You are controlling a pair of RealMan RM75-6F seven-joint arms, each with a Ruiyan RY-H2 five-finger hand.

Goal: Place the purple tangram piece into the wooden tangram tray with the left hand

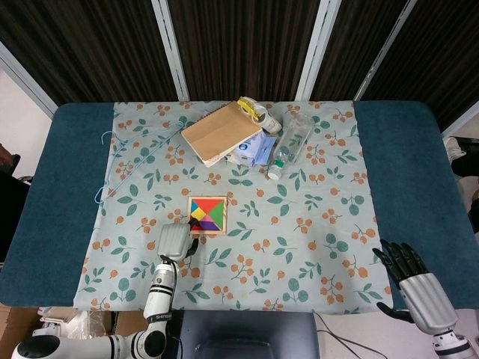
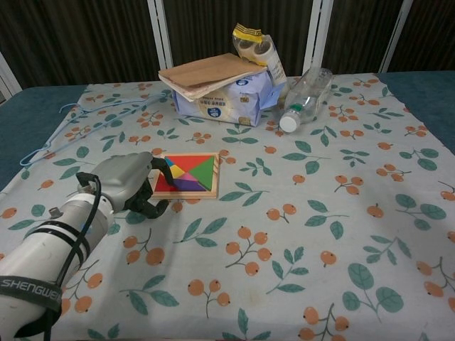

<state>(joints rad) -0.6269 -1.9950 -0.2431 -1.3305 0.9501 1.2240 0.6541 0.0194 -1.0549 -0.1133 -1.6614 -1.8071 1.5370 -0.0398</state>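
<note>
The wooden tangram tray [image 1: 225, 217] [image 2: 186, 194] lies on the floral cloth left of centre, filled with coloured pieces. The purple piece [image 1: 203, 226] [image 2: 186, 185] lies flat inside it along the near edge. My left hand [image 1: 176, 241] [image 2: 131, 185] hovers at the tray's near-left corner, palm down. Its fingers [image 2: 161, 169] curl loosely and reach just over the tray's left rim, with nothing visible in them. My right hand [image 1: 412, 277] is raised at the near right edge of the table, fingers spread and holding nothing; the chest view does not show it.
Behind the tray are a brown notebook [image 1: 221, 132] [image 2: 210, 73] on a blue-white packet [image 2: 227, 99], a tape roll [image 1: 254, 111] [image 2: 252, 42] and a lying clear bottle [image 1: 288, 146] [image 2: 306, 96]. A blue wire hanger [image 1: 123, 161] [image 2: 78, 124] lies at far left.
</note>
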